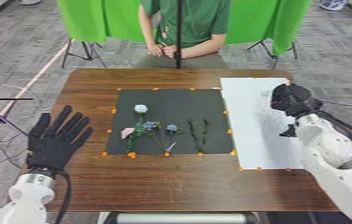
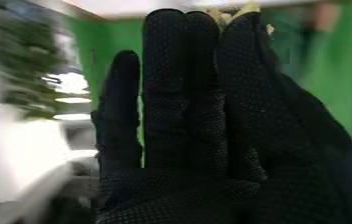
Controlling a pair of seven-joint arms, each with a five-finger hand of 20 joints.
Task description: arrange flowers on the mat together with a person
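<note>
My right hand (image 1: 294, 100) is at the right edge of the white sheet, raised off it. In the right wrist view, my right hand (image 2: 181, 100) pinches a yellow flower (image 2: 247, 8) between thumb and fingertips; only bits of yellow show past the glove. My left hand (image 1: 53, 142) is open over the table's left side, fingers spread, left of the dark mat (image 1: 168, 96). On the mat lie a white flower (image 1: 140, 108), a pink flower (image 1: 127, 132), small bluish flowers (image 1: 172, 128) and two green stems (image 1: 204, 134). A person's hands (image 1: 169, 51) are together beyond the table's far edge.
A white sheet (image 1: 259, 115) lies right of the mat on the brown table (image 1: 181, 190). Orange tape bits (image 1: 132, 155) mark the mat's edges. A thin dark pole (image 1: 179, 35) stands at the far edge, and a green cloth (image 1: 84, 20) hangs behind.
</note>
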